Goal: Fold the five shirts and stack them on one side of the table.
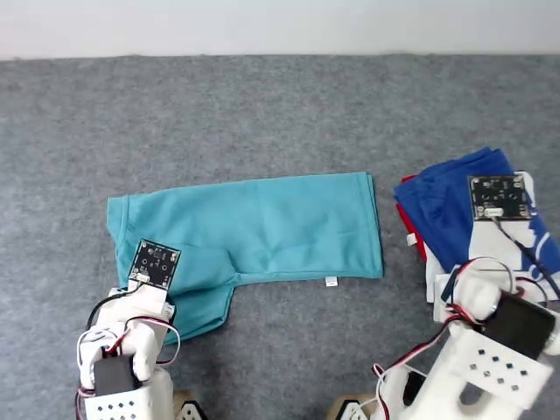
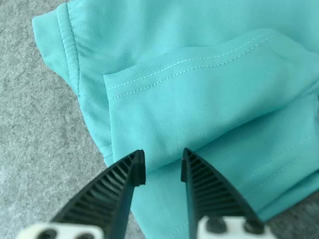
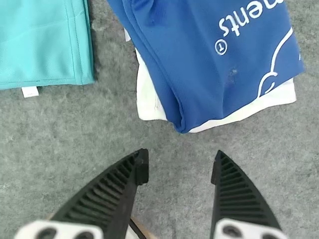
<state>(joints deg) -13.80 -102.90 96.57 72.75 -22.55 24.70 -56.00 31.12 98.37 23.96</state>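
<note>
Jaws of my left gripper (image 2: 162, 166) sit narrowly apart over the teal knit shirt (image 1: 262, 223), half-folded on the grey felt table (image 1: 280, 105); my right gripper (image 3: 180, 167) sits part open near the folded blue-topped shirt stack (image 1: 446, 210).

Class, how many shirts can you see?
4: teal shirt spread centrally; blue shirt at the right, lying on a red shirt and a white shirt. Another may be hidden beneath.

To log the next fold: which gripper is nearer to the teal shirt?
Left. The left gripper hangs open directly over the teal shirt, at its folded sleeve. The right gripper is open over the grey table by the blue shirt, apart from the teal one.
</note>
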